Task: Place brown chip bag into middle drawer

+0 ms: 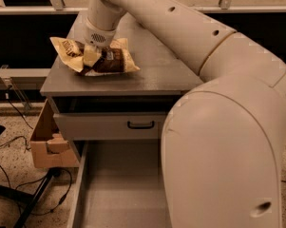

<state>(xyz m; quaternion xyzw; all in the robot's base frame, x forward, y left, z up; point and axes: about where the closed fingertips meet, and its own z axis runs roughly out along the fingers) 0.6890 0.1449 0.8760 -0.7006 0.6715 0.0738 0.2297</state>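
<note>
Brown chip bag point(115, 61) – crinkly, cream-tan edges, dark brown centre, printed lettering on left flap. Lies on grey cabinet top point(161, 75), 10 o'clock in view, left end raised and crumpled. Gripper point(94, 56) down on bag's middle, touching it. Middle drawer point(123, 189) – pulled out, 6 o'clock in view, plain flat grey floor, low left wall showing; right side hidden behind arm point(218, 141).
</note>
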